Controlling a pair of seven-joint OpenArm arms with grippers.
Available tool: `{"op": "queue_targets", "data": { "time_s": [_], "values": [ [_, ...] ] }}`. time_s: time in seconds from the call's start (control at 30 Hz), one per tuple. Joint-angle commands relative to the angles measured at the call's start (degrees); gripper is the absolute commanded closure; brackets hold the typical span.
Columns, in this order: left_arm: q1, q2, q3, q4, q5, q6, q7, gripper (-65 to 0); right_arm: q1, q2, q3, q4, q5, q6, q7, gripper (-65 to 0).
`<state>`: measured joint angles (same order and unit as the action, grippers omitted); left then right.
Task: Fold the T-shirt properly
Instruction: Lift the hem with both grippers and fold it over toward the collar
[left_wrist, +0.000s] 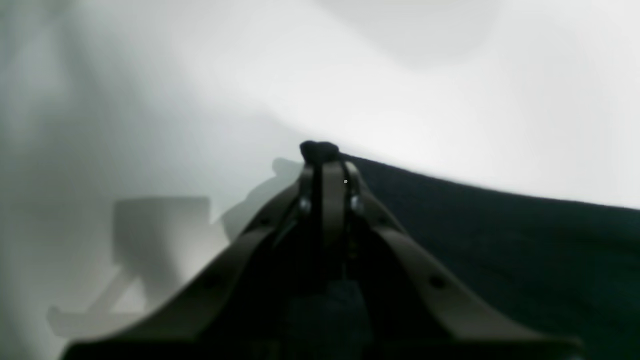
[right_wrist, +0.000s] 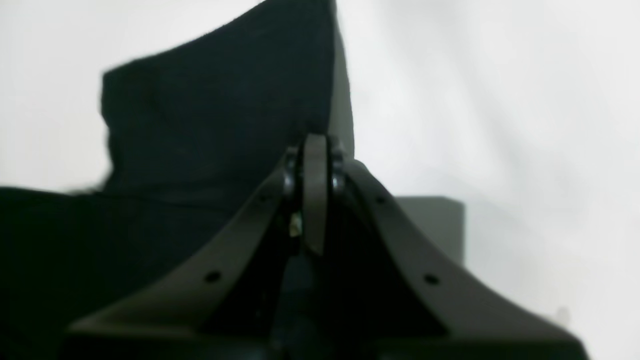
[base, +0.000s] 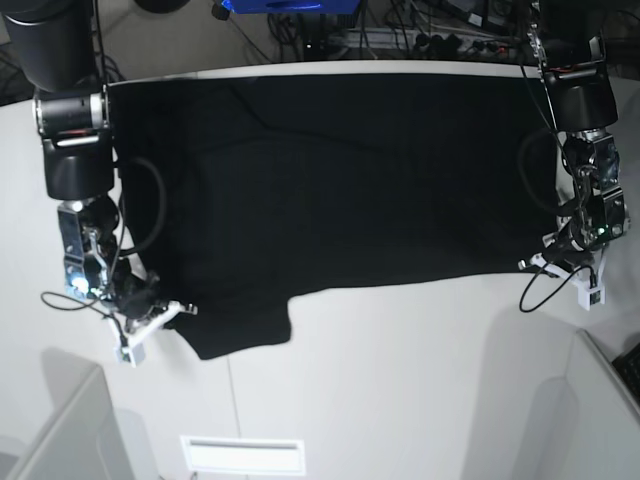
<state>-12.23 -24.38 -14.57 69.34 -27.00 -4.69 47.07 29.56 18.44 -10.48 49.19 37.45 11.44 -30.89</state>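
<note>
The left gripper (left_wrist: 325, 167), a dark two-fingered claw w/ tan curved links, is pinching a small tuft of black cloth at its tip, jaws clenched on the fabric edge; in the base view it is sitting at the scene's right (base: 562, 258), at the shirt's near-right corner. The right gripper (right_wrist: 315, 150), same build, is also clamped tight, w/ black cloth bunched against its tip; in the base view it is at the scene's left (base: 150, 310), at the shirt's left edge, where the sleeve meets the body. The large black short-sleeved cloth T-shirt (base: 340, 180) is lying spread plain side up across the white tabletop (base: 400, 380), reaching from the far edge to about mid-table, w/ one sleeve hanging nearer at the left. Judging by the look, the fabric is light, soft & limp: it will be sagging between the two holds & dragging on the table, so edges need carrying evenly. Best holds are hem corners or seams, where doubled cloth is giving the fingers more to bite. Thin single layers may be slipping out.
</note>
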Motion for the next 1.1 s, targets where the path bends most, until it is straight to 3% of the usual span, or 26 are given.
{"op": "queue_targets", "data": {
  "time_s": [0.0,0.13,0.3,0.43,0.6,0.77,0.93,1.07],
  "values": [
    [-1.6,-0.8,-0.1,2.0,-0.6,-0.4,-0.6,0.0,1.6,0.9,0.4,1.5,0.7,0.2,1.2,0.0],
    [0.3,-1.0,-0.4,3.1,-0.6,-0.4,-0.6,0.0,0.4,1.5,0.7,2.7,0.8,0.2,-1.3,0.0],
    [1.5,-1.0,-0.5,3.7,-0.7,-0.4,-0.6,0.0,-3.4,1.1,10.4,10.1,0.6,0.2,-6.2,0.0],
    [2.3,-1.0,-0.6,3.8,-1.0,-0.5,0.6,0.0,-5.5,1.1,14.2,15.5,0.5,0.2,-11.6,0.0],
    [4.9,-1.9,-0.6,6.7,-6.8,-1.7,1.0,0.0,-8.3,1.1,17.2,19.3,0.5,0.1,-14.7,0.0],
    [6.7,-2.0,-0.7,10.2,-7.9,-1.7,4.2,0.0,-11.6,1.1,20.3,23.2,0.5,0.1,-17.7,0.0],
    [9.8,-1.9,-7.3,15.5,-8.0,-1.7,6.7,0.0,-14.7,1.1,21.1,26.3,0.7,0.1,-19.3,0.0],
    [11.3,-1.9,-8.5,20.1,-8.0,-1.8,10.5,0.0,-17.3,0.7,22.7,28.7,0.7,0.1,-19.3,0.0]
  ]
}}
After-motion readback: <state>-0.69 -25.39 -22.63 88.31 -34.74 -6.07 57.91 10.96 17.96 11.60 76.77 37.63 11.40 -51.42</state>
